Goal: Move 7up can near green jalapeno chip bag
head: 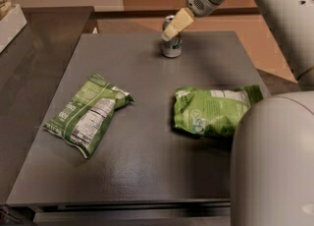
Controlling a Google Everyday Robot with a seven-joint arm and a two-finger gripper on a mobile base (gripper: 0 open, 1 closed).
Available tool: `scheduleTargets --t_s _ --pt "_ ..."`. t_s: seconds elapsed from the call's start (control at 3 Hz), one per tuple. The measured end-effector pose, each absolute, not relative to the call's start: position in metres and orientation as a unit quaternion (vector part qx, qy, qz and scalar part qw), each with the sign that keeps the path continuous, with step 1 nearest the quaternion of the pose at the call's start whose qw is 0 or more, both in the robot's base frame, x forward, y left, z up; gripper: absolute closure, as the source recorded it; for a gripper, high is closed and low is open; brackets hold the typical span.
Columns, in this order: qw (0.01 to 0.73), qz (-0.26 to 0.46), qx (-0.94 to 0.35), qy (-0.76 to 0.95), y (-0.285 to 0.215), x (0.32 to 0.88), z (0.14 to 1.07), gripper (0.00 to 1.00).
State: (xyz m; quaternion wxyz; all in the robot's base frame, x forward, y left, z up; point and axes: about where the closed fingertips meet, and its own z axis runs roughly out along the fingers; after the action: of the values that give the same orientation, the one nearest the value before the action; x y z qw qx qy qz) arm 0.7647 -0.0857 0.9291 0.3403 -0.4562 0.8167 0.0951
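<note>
The 7up can [172, 47] stands upright at the far middle of the dark table [147, 176]. My gripper [170, 34] reaches down from the upper right and overlaps the can's top and upper side. The green jalapeno chip bag [87, 114], olive with a white nutrition panel, lies flat on the left of the table, well apart from the can.
A wider lime-green chip bag [211, 111] lies on the right of the table. My arm's large white body [274, 161] fills the lower right and covers that bag's right edge. A white box [10, 21] stands on the counter at the far left.
</note>
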Motion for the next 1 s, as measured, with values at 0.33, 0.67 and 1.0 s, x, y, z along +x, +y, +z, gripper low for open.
scheduleTargets --t_s 0.33,0.67,1.0 --pt "0.329 0.107 -0.457 0.819 -0.077 0.769 0.92 0.0" --pt "0.318 0.121 -0.461 0.819 -0.071 0.769 0.913 0.18" --pt "0.3 0.134 -0.465 0.822 -0.067 0.766 0.906 0.42"
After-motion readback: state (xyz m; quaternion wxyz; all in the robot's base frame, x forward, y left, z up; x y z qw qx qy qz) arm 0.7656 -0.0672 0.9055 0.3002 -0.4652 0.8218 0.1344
